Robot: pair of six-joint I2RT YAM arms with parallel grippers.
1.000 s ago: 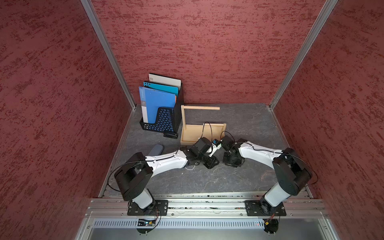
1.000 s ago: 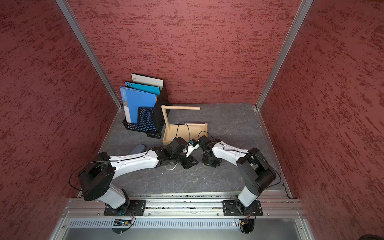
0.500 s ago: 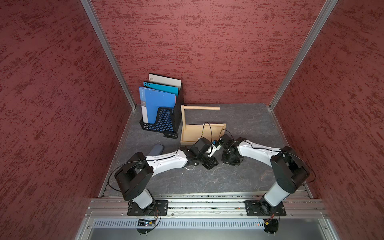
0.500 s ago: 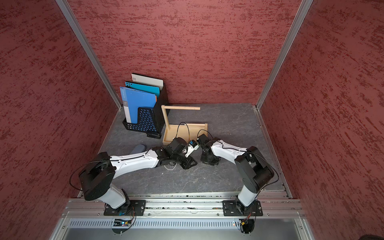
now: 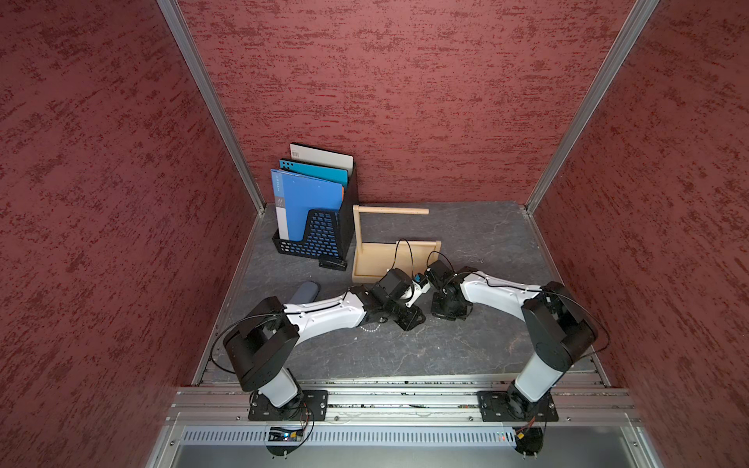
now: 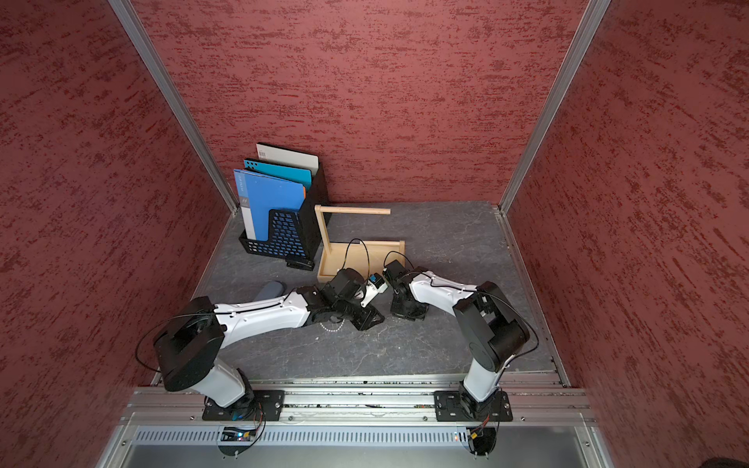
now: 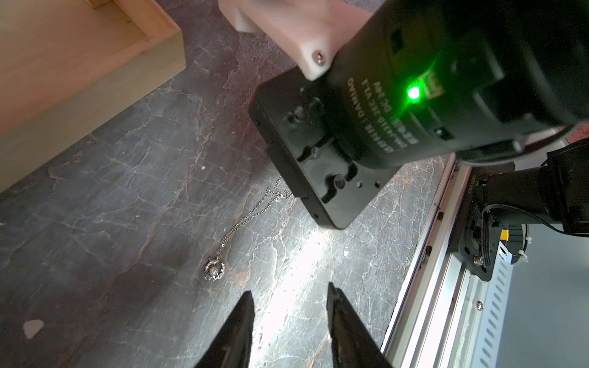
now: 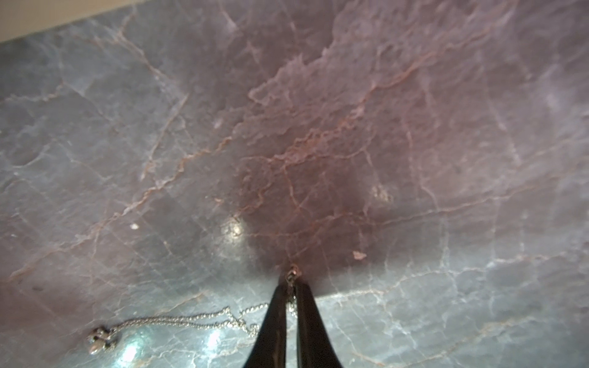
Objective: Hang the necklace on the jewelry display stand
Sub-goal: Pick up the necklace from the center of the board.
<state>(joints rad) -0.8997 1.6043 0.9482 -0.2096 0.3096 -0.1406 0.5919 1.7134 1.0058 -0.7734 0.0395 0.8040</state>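
The necklace (image 7: 242, 223), a thin silver chain with a round pendant (image 7: 215, 270), lies on the dark marbled tabletop. My right gripper (image 8: 291, 283) points down at the table, shut on the chain's end near the clasp. The rest of the chain (image 8: 191, 318) trails away along the table to the pendant (image 8: 102, 339). My left gripper (image 7: 290, 296) hovers open just beside the pendant, with nothing between its fingers. In both top views the two grippers (image 5: 411, 322) (image 5: 446, 314) (image 6: 367, 322) (image 6: 407, 314) meet just in front of the pale wooden jewelry display stand (image 5: 435, 243) (image 6: 399, 245), whose long dowel arm (image 5: 389, 210) is bare.
A black mesh file rack with blue folders (image 5: 312, 214) stands left of the stand, with a small black object (image 5: 332, 265) at its foot. A grey-blue rounded object (image 5: 306, 291) and a short string of pale beads (image 5: 371, 329) lie by my left arm. A metal rail (image 5: 405, 395) runs along the front.
My right gripper has closed, pinching the chain's end, and has shifted slightly towards the left gripper. The left arm and its gripper have stayed as they were.
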